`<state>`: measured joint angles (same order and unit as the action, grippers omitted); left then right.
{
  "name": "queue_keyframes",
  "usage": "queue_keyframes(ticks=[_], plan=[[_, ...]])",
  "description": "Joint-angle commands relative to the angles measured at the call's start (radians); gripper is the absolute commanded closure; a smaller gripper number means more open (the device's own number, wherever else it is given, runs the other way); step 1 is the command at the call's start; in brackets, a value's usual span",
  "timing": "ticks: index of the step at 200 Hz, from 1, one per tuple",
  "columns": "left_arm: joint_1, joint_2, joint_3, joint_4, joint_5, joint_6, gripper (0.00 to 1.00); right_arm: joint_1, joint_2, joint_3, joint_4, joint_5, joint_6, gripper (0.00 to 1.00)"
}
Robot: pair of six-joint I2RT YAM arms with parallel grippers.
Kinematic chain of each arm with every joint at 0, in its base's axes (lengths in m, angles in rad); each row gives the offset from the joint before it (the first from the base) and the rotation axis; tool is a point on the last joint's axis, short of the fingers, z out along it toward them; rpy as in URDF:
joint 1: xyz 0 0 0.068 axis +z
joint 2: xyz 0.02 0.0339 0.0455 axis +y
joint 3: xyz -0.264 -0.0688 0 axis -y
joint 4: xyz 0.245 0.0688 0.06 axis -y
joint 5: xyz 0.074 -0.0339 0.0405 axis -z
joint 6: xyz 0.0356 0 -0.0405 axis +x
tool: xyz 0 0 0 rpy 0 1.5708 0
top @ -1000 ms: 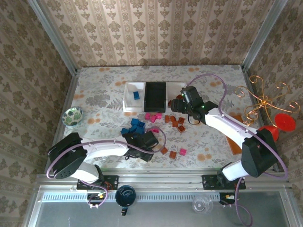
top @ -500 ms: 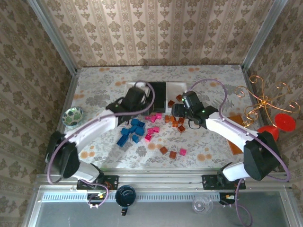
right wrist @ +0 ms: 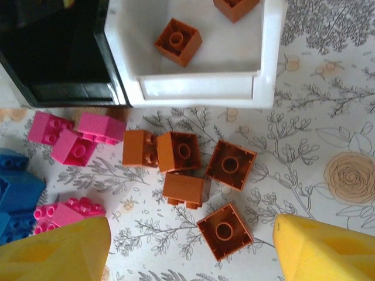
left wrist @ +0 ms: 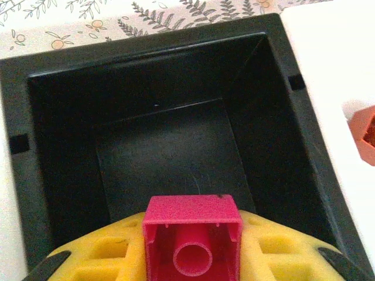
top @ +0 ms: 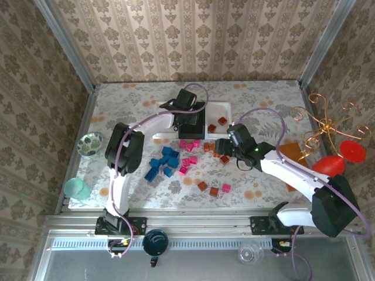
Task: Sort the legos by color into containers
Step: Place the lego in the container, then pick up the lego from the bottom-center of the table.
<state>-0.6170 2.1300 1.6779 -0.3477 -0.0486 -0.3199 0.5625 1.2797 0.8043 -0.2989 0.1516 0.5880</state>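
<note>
As the black tray (left wrist: 58, 117) likely takes pink, our left gripper (left wrist: 192, 257) pinches a pink brick (left wrist: 192, 222) above it; our right gripper (right wrist: 190, 252) hangs spread over orange-brown bricks (right wrist: 184, 153).

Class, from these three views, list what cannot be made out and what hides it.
- Left wrist view: the near floor of the black rectangular plastic tray, hidden behind the pink plastic brick clamped in the left gripper.
- Left wrist view: the orange-brown plastic brick in the white rectangular tray, cut by the right edge.
- Right wrist view: the blue plastic bricks, cut by the left edge; their number is unclear.
</note>
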Motion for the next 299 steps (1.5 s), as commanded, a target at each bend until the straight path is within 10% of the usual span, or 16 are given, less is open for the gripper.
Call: queue_keyframes(ticks=[1,123,224,299], plan=[[0.016,-0.002,0.052,-0.042,0.000,0.001,0.67,0.015,-0.004,-0.024,-0.049,-0.013,0.025,0.25],[-0.153,-0.677,-0.588,0.303,0.048,-0.118,0.01,0.216,-0.096,-0.207,-0.204,-0.019,0.232,0.24],[-0.259,-1.078,-1.063,0.330,-0.162,-0.155,0.00,0.288,0.001,-0.246,-0.164,-0.053,0.325,0.41],[-0.161,-1.152,-1.158,0.323,-0.097,-0.239,0.00,0.291,-0.088,-0.152,-0.284,-0.011,0.274,0.76]])
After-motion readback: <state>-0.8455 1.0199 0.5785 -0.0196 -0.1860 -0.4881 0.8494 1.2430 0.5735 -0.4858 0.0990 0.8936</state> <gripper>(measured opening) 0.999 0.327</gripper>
